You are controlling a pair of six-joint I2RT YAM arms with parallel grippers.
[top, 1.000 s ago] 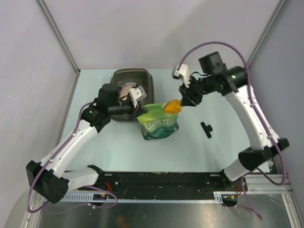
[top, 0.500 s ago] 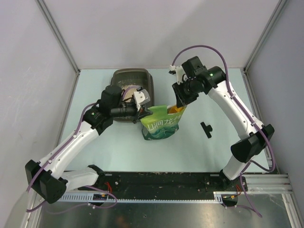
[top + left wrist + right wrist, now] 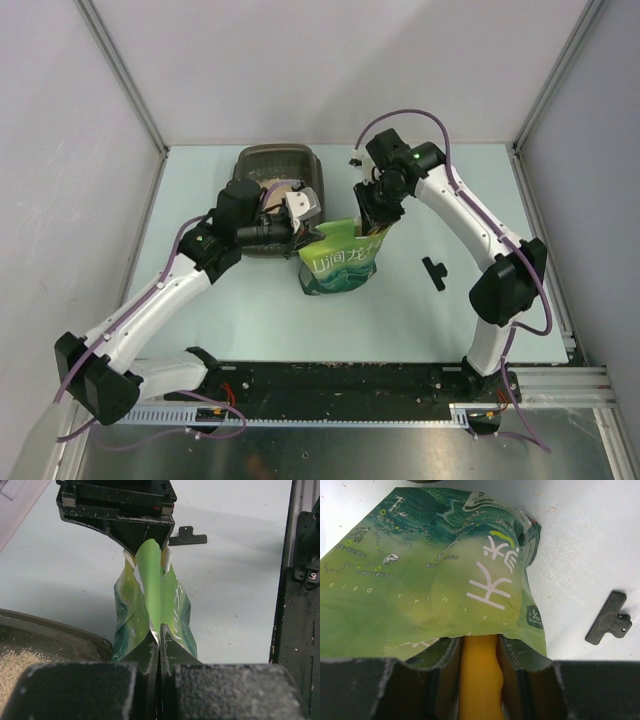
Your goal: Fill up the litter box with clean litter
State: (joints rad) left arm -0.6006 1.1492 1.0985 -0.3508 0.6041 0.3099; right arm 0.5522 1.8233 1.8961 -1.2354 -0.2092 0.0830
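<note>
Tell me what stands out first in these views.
The green pouch stands mid-table, its top edge pinched by the left pincer. The right pincer holds an orange scoop pushed into the pouch's mouth. Behind it to the left sits the litter box, pale litter already inside.

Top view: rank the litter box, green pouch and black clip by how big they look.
1. litter box: largest, though partly hidden.
2. green pouch: somewhat smaller.
3. black clip: by far the smallest.
</note>
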